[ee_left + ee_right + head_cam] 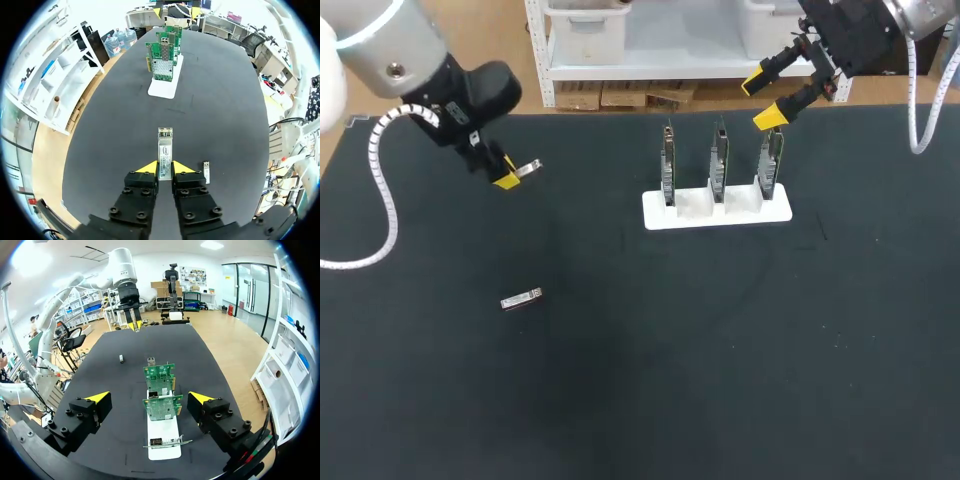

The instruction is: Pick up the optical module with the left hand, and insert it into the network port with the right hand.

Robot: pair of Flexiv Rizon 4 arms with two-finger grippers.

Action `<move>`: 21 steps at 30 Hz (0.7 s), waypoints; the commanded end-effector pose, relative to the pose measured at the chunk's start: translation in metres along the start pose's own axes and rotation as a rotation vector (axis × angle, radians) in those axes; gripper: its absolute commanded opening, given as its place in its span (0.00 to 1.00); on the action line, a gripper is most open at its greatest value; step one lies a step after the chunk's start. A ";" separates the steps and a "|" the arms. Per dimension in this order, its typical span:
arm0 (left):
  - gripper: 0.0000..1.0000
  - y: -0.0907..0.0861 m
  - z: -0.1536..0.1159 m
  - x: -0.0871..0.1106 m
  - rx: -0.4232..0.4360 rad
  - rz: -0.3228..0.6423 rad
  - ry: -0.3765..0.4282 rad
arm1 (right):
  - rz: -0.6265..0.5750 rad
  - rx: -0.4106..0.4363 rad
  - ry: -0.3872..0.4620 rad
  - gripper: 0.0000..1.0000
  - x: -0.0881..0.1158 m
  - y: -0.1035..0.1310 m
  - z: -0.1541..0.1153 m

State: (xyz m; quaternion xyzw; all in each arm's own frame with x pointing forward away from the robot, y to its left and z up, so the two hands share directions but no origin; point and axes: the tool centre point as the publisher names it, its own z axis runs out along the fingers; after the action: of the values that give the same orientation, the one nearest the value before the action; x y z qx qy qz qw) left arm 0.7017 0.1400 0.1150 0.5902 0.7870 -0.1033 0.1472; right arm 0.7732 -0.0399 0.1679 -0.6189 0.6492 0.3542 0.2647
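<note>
My left gripper hangs above the table's left part, shut on a silver optical module that sticks out past its yellow tips. The left wrist view has that module clamped between the fingers of the left gripper, pointing toward the network cards. A second module lies flat on the mat below, and it lies beside the fingers as the second module. My right gripper is open, up behind the rightmost card. From its wrist, the right gripper straddles the cards without touching.
A white stand holds three upright green network cards in a row at the table's middle back. The white stand lies under the right gripper. The black mat spreads out in front.
</note>
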 end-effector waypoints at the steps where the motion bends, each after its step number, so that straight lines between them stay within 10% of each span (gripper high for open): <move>1: 0.00 -0.003 -0.001 0.002 -0.005 -0.012 -0.025 | -0.001 0.004 0.000 1.00 0.000 0.002 0.000; 21: 0.00 0.016 -0.031 -0.096 -0.034 0.205 -0.277 | -0.001 0.004 0.000 1.00 0.000 0.002 0.000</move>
State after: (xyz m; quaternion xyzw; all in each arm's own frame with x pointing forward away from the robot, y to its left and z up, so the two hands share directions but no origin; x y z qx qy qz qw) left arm 0.7298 0.0695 0.1771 0.6413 0.7019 -0.1442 0.2745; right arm 0.7731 -0.0399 0.1678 -0.6189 0.6492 0.3542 0.2647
